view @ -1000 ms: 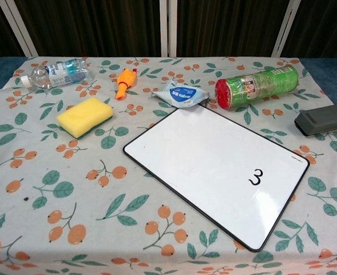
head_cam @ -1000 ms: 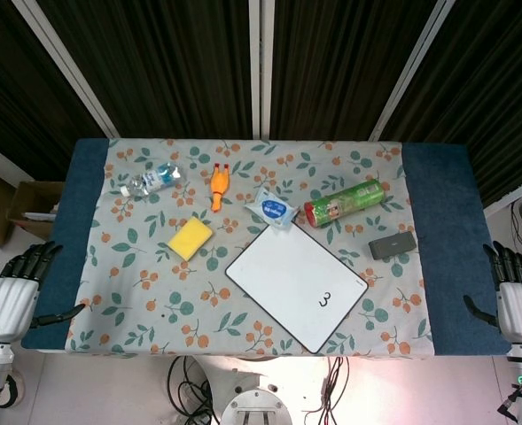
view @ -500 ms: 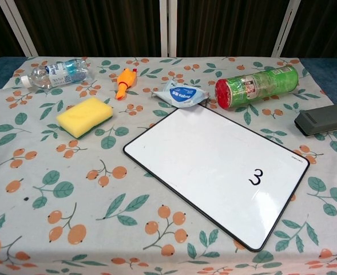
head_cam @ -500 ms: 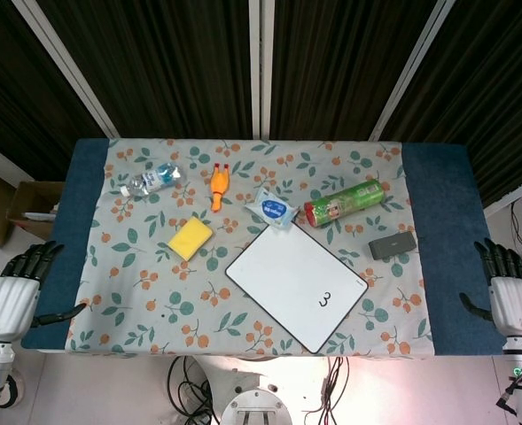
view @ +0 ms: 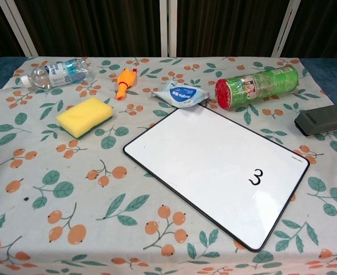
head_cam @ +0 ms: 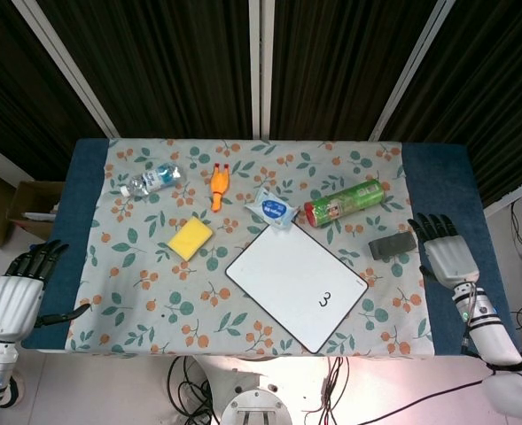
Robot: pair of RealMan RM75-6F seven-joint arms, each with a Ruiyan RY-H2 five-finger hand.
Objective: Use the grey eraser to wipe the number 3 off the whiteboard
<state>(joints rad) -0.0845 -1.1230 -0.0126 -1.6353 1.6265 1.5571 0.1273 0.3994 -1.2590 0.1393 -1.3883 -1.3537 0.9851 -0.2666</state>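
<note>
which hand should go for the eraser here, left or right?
Right. The right hand is open beside the grey eraser, which lies on the table's right side. The left hand sits off the far left edge, across the whiteboard.

Your white rectangular whiteboard lies centre-right on the cloth-covered counter. The grey block eraser sits just right of it; the green cylindrical can lies behind it, the yellow sponge to its left.
</note>
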